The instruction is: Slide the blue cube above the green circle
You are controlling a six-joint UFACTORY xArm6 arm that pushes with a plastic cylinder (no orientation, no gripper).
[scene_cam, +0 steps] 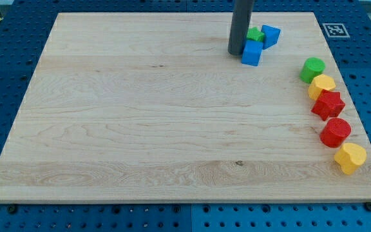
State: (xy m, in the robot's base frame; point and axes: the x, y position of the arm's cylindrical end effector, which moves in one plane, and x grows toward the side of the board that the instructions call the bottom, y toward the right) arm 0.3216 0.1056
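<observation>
Tip: your tip [236,53] sits touching the blue cube's [252,54] 9 o'clock side.
Jaws: your rod carries none, so no grip to report.
Blue cube: at the board's [140,129] 1 o'clock, close to a small green block [255,34] and another blue block [270,35].
Green circle: green circle [312,69] lies at the cube's 4 o'clock, apart.

The wooden board [140,116] lies open across its whole left and centre. Near the view's top, my tip [236,53] stands just left of the blue cube [252,54], which crowds a small green block [255,34] and a second blue block [270,35] behind it. Between this cluster and the green circle [312,69] runs a bare lane. Below the circle, a near-touching column lines the right edge (yellow block [321,85], red star [328,104], red block [335,132], yellow block [350,158]).
</observation>
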